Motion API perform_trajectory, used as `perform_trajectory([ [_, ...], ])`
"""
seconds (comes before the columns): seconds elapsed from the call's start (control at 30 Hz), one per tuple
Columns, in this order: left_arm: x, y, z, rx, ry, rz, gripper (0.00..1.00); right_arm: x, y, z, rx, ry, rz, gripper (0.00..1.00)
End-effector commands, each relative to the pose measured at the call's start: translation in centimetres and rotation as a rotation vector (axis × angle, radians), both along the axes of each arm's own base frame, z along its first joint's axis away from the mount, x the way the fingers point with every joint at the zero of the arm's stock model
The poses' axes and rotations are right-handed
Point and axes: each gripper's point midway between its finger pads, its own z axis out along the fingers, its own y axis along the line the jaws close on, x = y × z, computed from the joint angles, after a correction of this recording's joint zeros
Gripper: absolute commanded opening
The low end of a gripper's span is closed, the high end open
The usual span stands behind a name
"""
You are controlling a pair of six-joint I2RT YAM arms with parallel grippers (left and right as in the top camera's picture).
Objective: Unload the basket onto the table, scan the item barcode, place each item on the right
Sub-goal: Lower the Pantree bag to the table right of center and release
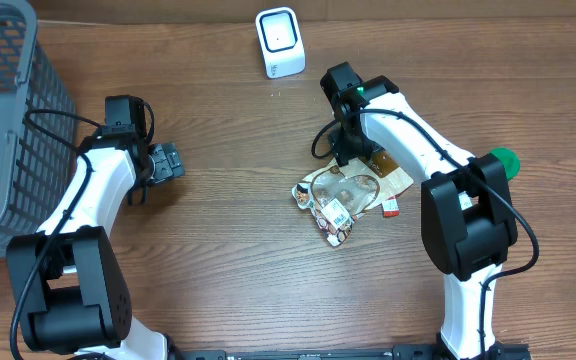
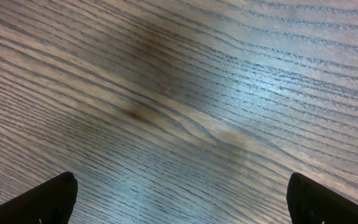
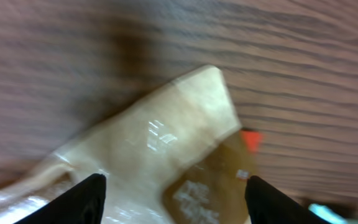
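The packet (image 1: 346,196) is lying flat on the tabletop (image 1: 228,250), right of centre and well apart from the scanner (image 1: 280,42), which is standing at the far edge. From overhead I am seeing a white label (image 1: 336,213) on its near end, too small for me to tell whether it carries the barcode.

My right tool (image 1: 352,150) is hanging over the packet's far edge with its 2 fingers spread. In the wrist view the pale, clear wrap is filling the gap between them, and nothing is being pinched. That view is blurred, so I cannot tell whether the fingertips are touching the wrap.

My left tool (image 1: 168,162) is hovering over bare wood near the basket (image 1: 8,120), spread wide and holding nothing.

I am judging this to be the pick-up step: the packet is not yet off the tabletop and nothing is in front of the scanner. The next move is calling for me to lower the right tool over an edge of the wrap, press the fingers together on it and lift. The wrap is looking thin and slippery, so I am expecting to need a bite on a folded edge. Then the label side is needing to face the scanner's window.
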Motion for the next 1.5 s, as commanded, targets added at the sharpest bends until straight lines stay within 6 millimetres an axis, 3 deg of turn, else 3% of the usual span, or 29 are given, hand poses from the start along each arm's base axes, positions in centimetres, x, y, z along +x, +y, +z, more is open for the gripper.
perform_trajectory([
  [0.0, 0.5, 0.1, 0.7, 0.016, -0.016, -0.018, 1.0, -0.6, 3.2, -0.1, 0.206, 0.039, -0.147, 0.71],
  [0.13, 0.5, 0.1, 0.7, 0.017, -0.017, -0.019, 1.0, -1.5, 6.3, 0.2, 0.39, 0.113, -0.208, 0.7],
  [0.3, 0.5, 0.1, 0.7, 0.016, -0.016, -0.019, 0.99, -2.3, 8.7, 0.8, 0.522, 0.181, -0.241, 0.66],
  [0.67, 0.5, 0.1, 0.7, 0.017, -0.017, -0.019, 1.0, -7.1, 7.9, -0.6, 0.405, 0.33, -0.27, 0.66],
  [0.83, 0.5, 0.1, 0.7, 0.017, -0.017, -0.019, 1.0, -9.0, 5.4, -1.6, 0.265, 0.362, -0.285, 0.69],
  [1.0, 0.5, 0.1, 0.7, 0.017, -0.017, -0.017, 1.0, -10.3, 2.7, -1.5, 0.121, 0.383, -0.286, 0.7],
  [1.27, 0.5, 0.1, 0.7, 0.017, -0.017, -0.017, 1.0, -9.8, 1.5, -1.4, 0.057, 0.352, -0.228, 0.68],
  [1.47, 0.5, 0.1, 0.7, 0.017, -0.017, -0.017, 1.0, -7.8, 2.4, 1.2, 0.124, 0.247, -0.23, 0.71],
])
